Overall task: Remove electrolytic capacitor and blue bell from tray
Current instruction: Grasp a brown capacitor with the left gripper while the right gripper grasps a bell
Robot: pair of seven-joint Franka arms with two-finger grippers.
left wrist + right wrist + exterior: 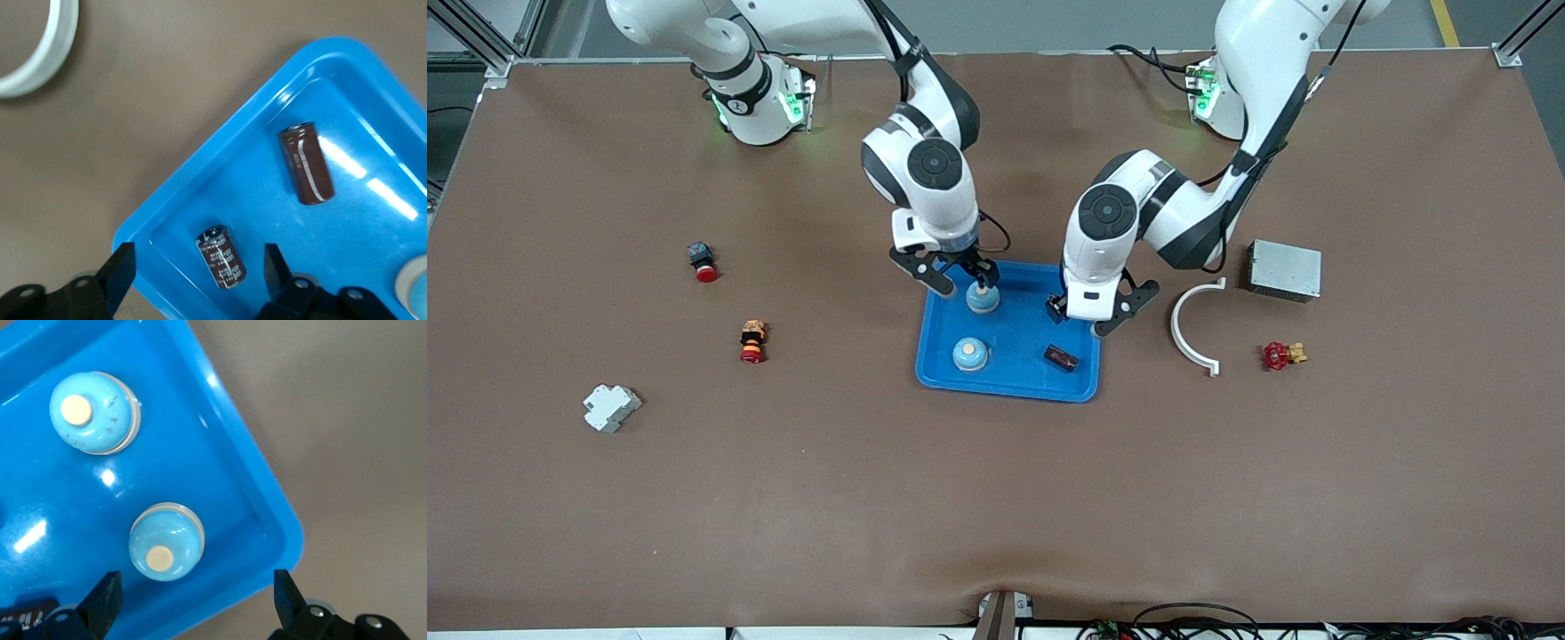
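Note:
A blue tray (1014,373) holds two blue bells (983,300) (970,354) and two dark brown capacitors (1060,357). My right gripper (960,276) is open over the bell farther from the front camera. In the right wrist view that bell (165,540) sits just ahead of the open gripper (197,595), the other bell (93,413) deeper in the tray (67,500). My left gripper (1098,316) is open over the tray's edge toward the left arm's end. Its wrist view shows two capacitors lying in the tray (360,220): one (221,257) between the open gripper's (199,270) fingers, untouched, and one (305,165) apart.
Toward the left arm's end lie a white curved piece (1213,366), also in the left wrist view (40,60), a metal box (1284,269) and a red valve (1280,356). Toward the right arm's end lie a red button (703,260), a red-and-yellow part (752,341) and a white block (611,407).

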